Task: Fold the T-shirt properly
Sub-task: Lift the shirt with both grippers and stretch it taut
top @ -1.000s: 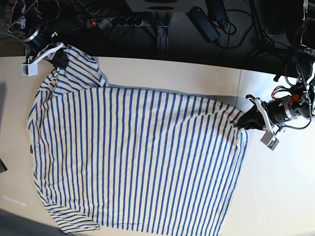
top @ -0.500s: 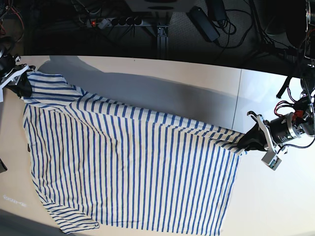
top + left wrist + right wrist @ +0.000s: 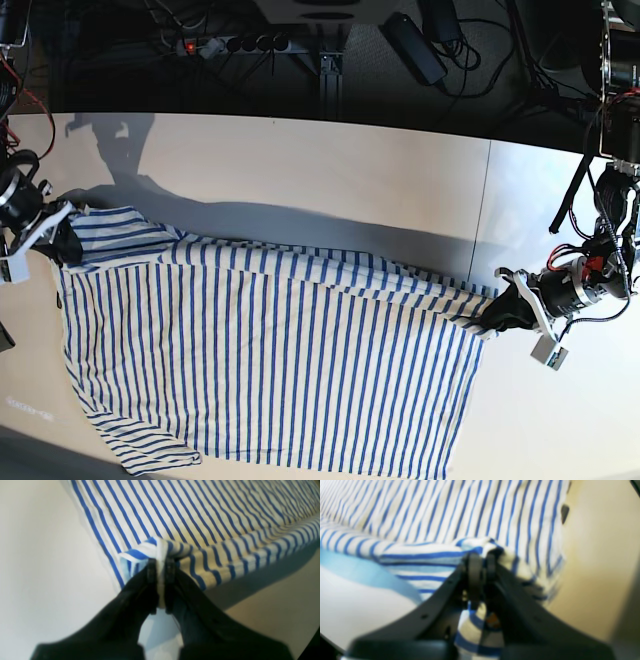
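While both sets of jaws stay pinched on cloth, the left gripper (image 3: 160, 566) clamps a bunched corner of the one T-shirt (image 3: 270, 350), and the right gripper (image 3: 480, 562) grips another corner at the shirt's opposite end. Two arms, one shirt. The T-shirt lies spread on the table (image 3: 330, 170), its far edge doubled over into a band running between the grippers. Compared with half a second ago, that edge has come nearer, baring more table beyond the shirt.
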Controlling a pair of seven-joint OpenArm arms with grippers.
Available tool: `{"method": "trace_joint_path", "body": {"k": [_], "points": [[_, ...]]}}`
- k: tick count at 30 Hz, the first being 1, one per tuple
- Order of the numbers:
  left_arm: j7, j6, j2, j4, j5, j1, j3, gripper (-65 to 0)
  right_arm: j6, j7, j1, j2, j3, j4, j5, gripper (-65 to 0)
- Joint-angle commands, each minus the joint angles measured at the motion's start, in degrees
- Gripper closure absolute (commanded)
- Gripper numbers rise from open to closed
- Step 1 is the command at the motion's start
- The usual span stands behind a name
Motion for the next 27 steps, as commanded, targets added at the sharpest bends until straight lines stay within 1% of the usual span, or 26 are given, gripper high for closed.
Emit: {"method": "trace_joint_path", "body": {"k": [1, 5, 8, 12, 14, 17, 20, 23, 24, 25, 27], "points": [[-1.09, -0.78, -0.55, -0.90, -0.70, -2.19, -0.52, 0.0, 3.52, 1.29, 2.73, 1.46, -0.39, -1.09, 0.15, 0.0], [-1.49, -0.78, -0.07, -4.52, -0.68, -4.20, -0.52, 0.0, 3.54, 1.29, 11.08, 1.49, -4.59, -7.06, -1.25, 0.0], [-1.46, -0.78, -0.13, -5.14, -0.63, -4.83, -0.52, 0.0, 3.56, 1.29, 16.76, 1.51, -8.33, -10.54, -3.28, 0.0], [-2.43, -0.78, -0.09, -5.14, -0.31, -4.96, -0.52, 0.0, 3.56, 1.31, 23.39, 1.49, -14.27, -15.28, -3.76, 0.0], [-4.02, -0.78, -0.07, -5.14, 1.36, -4.96, -0.52, 0.0, 3.54, 1.36, 26.67, 1.46, -17.33, -17.51, -5.03, 0.0], [-8.72, -0.78, -0.07, -5.14, 5.03, -4.96, -0.42, 0.0, 3.54, 1.40, 30.77, 1.46, -21.35, -20.55, -6.88, 0.0], [-10.69, -0.78, 0.46, -5.46, 7.89, -4.96, -0.42, -0.7, 3.54, 2.49, 34.10, 1.38, -24.52, -23.45, -8.37, 0.0], [-12.26, -0.78, 1.27, -6.49, 8.52, -4.96, -0.42, -4.0, 3.54, 2.86, 36.72, 0.74, -26.14, -26.18, -9.09, 0.0], [-13.14, -0.78, 1.57, -6.80, 9.33, -5.09, -0.42, -6.5, 3.54, 2.93, 37.29, 0.42, -26.40, -27.17, -9.81, 0.0], [-13.75, -0.78, 1.84, -6.95, 10.14, -5.18, -0.42, -10.6, 3.52, 3.06, 37.75, -0.02, -26.49, -28.04, -10.45, 0.0], [-14.34, -0.78, 2.32, -6.95, 11.58, -5.64, -0.39, -22.2, 3.52, 3.93, 37.81, -0.61, -26.49, -29.09, -11.63, 0.0]]}}
